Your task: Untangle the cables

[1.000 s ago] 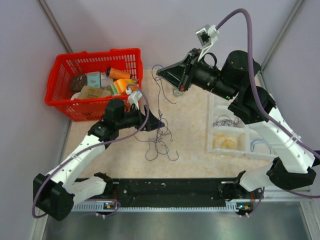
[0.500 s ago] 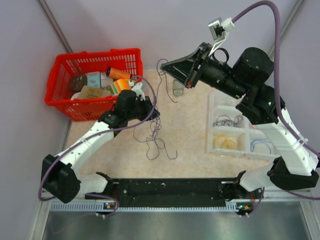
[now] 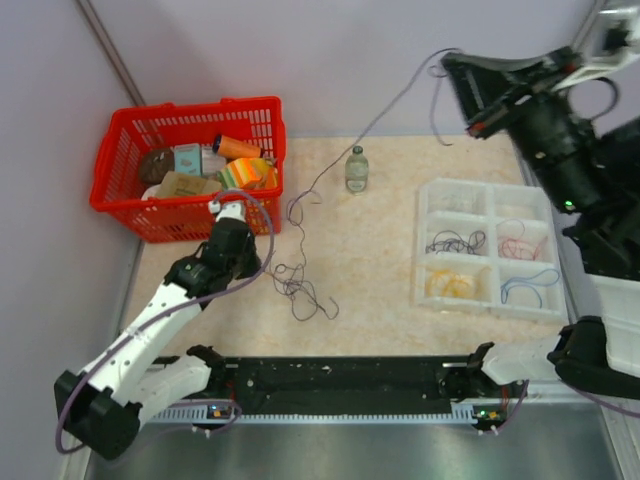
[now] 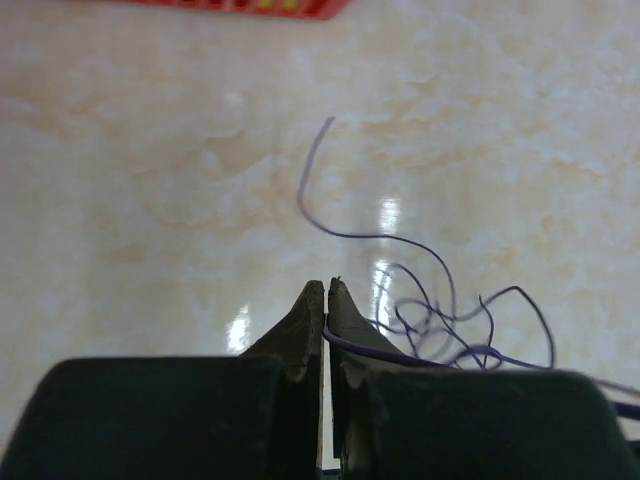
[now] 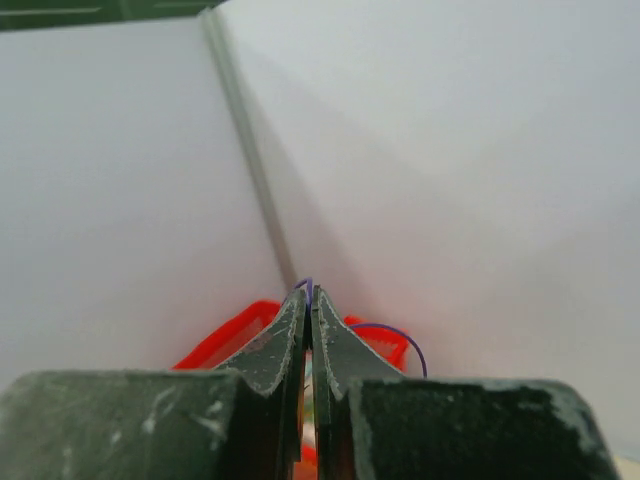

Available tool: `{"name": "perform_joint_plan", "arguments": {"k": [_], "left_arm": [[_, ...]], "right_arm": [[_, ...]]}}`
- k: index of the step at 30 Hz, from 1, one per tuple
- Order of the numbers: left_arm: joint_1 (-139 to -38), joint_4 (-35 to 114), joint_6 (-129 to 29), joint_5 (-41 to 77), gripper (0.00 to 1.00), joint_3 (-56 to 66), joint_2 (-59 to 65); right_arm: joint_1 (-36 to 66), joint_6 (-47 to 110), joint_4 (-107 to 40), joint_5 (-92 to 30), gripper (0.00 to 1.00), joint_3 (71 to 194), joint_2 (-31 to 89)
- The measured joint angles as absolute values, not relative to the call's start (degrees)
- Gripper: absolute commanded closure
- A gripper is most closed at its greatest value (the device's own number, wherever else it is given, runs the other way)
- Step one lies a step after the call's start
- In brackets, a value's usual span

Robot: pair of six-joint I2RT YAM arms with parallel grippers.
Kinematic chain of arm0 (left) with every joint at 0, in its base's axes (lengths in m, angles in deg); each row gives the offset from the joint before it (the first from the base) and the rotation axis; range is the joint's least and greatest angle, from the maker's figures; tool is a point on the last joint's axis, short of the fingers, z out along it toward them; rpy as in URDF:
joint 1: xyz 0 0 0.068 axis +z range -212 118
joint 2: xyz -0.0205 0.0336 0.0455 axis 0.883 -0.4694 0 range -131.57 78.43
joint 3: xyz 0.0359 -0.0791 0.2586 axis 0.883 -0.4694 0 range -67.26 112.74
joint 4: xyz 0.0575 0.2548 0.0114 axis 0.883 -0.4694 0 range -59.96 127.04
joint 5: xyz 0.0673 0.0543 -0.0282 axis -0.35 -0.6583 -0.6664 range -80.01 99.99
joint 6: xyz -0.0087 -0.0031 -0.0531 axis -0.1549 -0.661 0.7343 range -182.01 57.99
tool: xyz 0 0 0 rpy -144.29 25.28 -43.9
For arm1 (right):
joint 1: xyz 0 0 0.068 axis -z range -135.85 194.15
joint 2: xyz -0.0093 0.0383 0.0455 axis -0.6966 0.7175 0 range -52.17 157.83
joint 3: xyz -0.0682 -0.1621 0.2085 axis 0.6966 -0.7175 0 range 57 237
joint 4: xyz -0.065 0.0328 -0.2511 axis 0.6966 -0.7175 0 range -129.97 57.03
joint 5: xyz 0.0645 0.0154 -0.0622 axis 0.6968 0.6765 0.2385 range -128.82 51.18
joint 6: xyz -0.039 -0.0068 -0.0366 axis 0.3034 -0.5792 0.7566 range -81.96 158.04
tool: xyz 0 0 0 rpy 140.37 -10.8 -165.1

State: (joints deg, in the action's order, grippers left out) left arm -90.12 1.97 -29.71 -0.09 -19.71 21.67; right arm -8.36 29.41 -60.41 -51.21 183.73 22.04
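Left pincer (image 4: 325, 287) has just snapped together from wide apart, and it now pinches a strand of the thin dark purple thread-like cables (image 3: 298, 288) low over the cream marbled bench (image 3: 380, 300), near the red plastic basket (image 3: 110, 190). We see the right pincer (image 5: 308, 293), clamped on a purple strand too, swung up toward the back right corner, so one strand runs slack from the loose tangle on the bench up to it. We judge the tangle is now anchored for pulling a cable free. Our left arm reaches low over the bench; the right stands raised high.
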Motion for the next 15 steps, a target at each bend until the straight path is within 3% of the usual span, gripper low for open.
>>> {"name": "perform_joint_plan", "arguments": {"k": [7, 15], "left_arm": [[-85.2, -8.4, -26.1, -11.7, 1.00, -21.8, 32.6], [-79.5, -16.8, -24.1, -19.3, 1.00, -17.7, 31.0]], "right_arm": [[-8.4, 44.1, -54.7, -64.7, 1.00, 188.3, 17.1], [-8.3, 55.4, -46.4, -71.7, 1.00, 189.1, 16.0]]}}
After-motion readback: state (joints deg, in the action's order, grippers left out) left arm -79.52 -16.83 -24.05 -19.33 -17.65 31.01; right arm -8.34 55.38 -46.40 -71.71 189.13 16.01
